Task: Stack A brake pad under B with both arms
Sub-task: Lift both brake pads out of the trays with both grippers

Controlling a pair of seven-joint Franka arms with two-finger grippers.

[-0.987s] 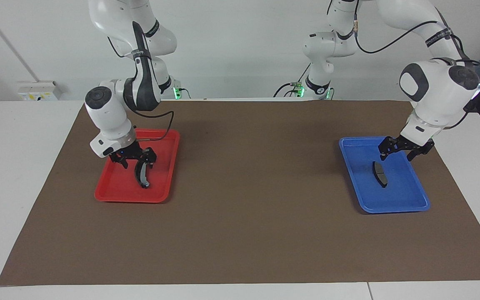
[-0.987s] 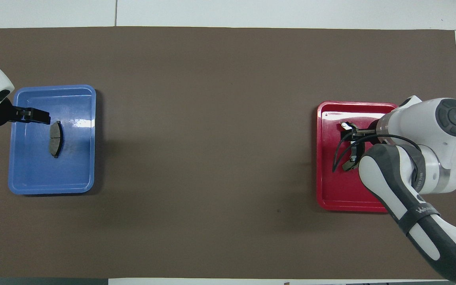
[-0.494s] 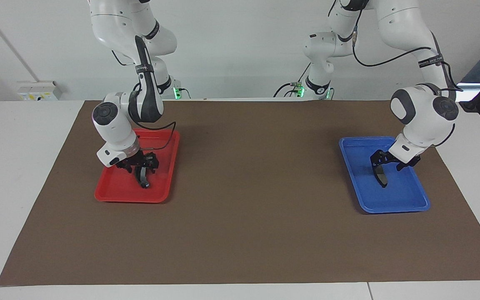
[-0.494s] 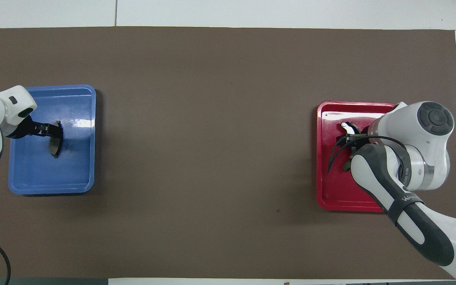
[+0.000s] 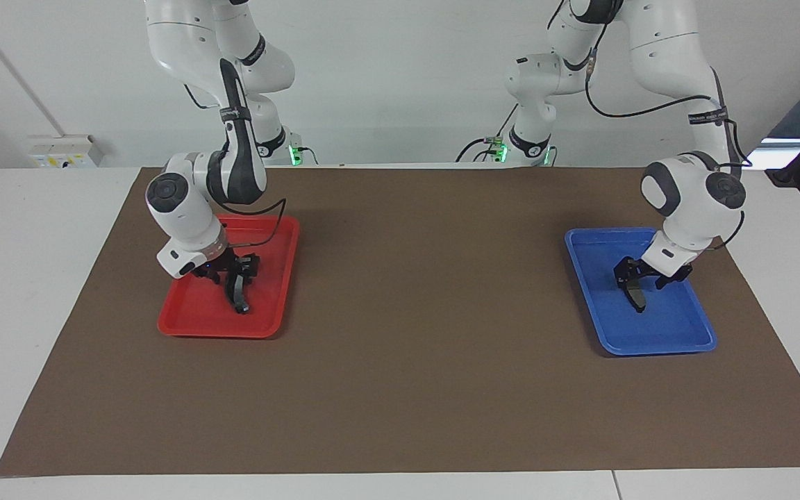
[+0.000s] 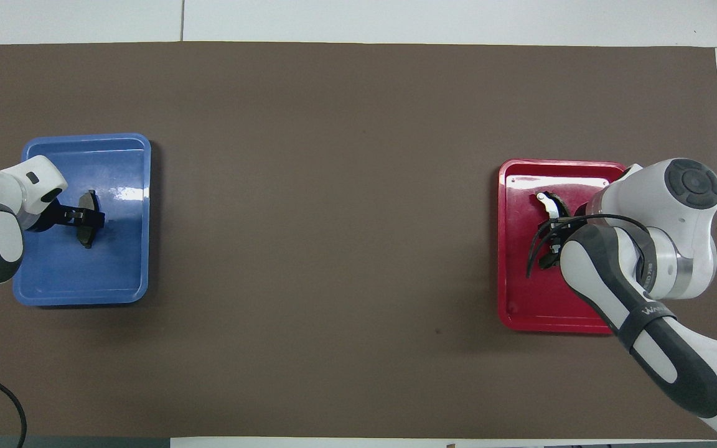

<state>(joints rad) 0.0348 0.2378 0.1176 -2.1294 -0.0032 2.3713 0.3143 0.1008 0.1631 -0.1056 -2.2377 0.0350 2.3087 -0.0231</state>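
The short dark A brake pad (image 5: 638, 301) lies flat in the blue tray (image 5: 664, 333) at the left arm's end of the table. My left gripper (image 5: 639, 285) is open and low over it, its fingers on either side of the pad. In the overhead view the left gripper (image 6: 88, 216) crosses the middle of the A pad (image 6: 87, 238). The long crescent pad B (image 5: 239, 303) lies in the red tray (image 5: 192, 323). My right gripper (image 5: 232, 276) is open and low around it. In the overhead view B's pale end (image 6: 544, 198) and dark other end show and the right gripper hides the middle.
A brown mat (image 5: 414, 333) covers the table between the blue tray (image 6: 84, 286) and the red tray (image 6: 520, 311). White table edge runs around the mat. A cable hangs from the right wrist over the red tray.
Both grippers have come down into their trays. The left gripper moved from beside the A pad to straddle it. The right gripper sank lower around B. Neither pad has moved.
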